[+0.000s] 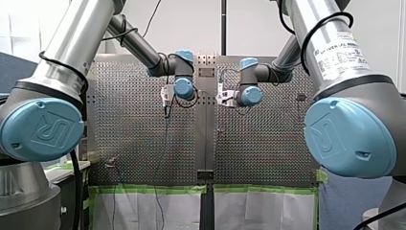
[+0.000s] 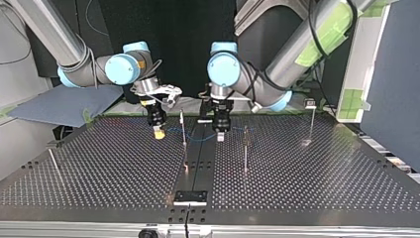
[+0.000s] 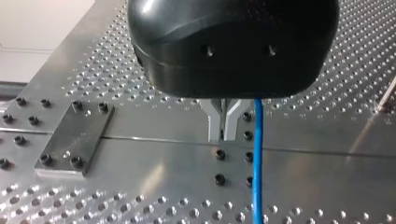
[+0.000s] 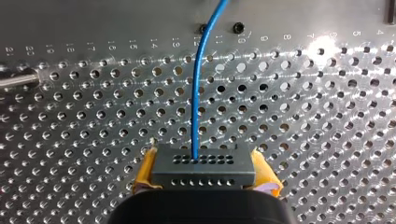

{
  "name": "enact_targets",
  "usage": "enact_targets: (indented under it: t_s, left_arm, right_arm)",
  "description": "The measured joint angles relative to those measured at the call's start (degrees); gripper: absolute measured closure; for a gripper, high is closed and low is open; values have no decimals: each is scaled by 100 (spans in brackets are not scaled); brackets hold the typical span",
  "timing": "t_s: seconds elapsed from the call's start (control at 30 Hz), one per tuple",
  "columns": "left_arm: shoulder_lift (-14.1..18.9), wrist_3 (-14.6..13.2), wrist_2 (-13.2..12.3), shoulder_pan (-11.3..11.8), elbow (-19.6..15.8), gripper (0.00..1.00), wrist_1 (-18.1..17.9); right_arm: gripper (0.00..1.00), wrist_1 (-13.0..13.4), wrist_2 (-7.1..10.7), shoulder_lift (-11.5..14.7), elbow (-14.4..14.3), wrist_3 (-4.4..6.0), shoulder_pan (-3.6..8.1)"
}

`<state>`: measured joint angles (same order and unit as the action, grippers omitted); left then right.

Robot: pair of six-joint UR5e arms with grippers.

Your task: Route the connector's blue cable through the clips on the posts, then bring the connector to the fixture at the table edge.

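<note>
Plainly, the job is at an early stage. My right end effector point(image 4: 205, 173) is clamped on the connector point(image 4: 203, 164), a dark block with rows of small holes, its yellow pads point(image 4: 145, 173) pressing on the block's two ends. It holds the block above the perforated counter point(image 4: 327, 140). The blue cable point(image 4: 194, 107) leaves the block's upper face and runs away ahead of it over the holes.

In the left wrist view, the metal fingers point(image 3: 214, 122) of my left end effector point(image 3: 223, 126) stand together. The cable passes just beside them rather than between them, so I judge it is not gripped there.

Seen from across the counter, the cable stretches between the two end effectors and crosses the thin post point(image 2: 183, 130) that stands between them. Whether it sits in a clip on that post is too small to tell. Two more posts, the second post point(image 2: 245, 151) and the far post point(image 2: 311, 121), show no cable on them that I can make out.

The fixture point(image 2: 190, 197), probably the small box on the far right post in that view, is well apart from the connector, with nothing in it.

My judgement is that one clip at most is threaded. The other posts and the carry to the fixture are left to do.
</note>
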<state>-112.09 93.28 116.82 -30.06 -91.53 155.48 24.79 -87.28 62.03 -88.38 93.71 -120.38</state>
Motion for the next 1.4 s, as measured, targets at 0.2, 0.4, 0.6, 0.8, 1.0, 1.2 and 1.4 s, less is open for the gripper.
enact_targets:
  t_s: [0.2, 0.4, 0.6, 0.8, 1.0, 1.2, 1.4]
  left_arm:
    - [0, -10, 185, -120, -26, 99, -25]
    - [0, 1, 303, -175, -132, 99, -134]
    - [0, 7, 343, -206, -244, 99, -208]
    - [-1, -8, 337, -239, -365, 99, -343]
    - [-6, -11, 314, -280, -489, 99, -480]
    - [-41, -11, 270, -331, -540, 99, -539]
    - [-274, 20, 243, -402, -553, 99, -590]
  right_arm:
    - [100, -146, -3, 0, 0, -5, 1]
    - [100, -378, -51, 2, -20, -69, 1]
    - [100, -388, -106, 3, -121, -86, 1]
    - [100, -300, -131, 3, -292, -94, 1]
    - [100, -257, -176, 6, -411, -127, 1]
    - [100, -224, -198, 6, -472, -138, -3]
    - [100, -256, -211, 6, -479, -158, -23]
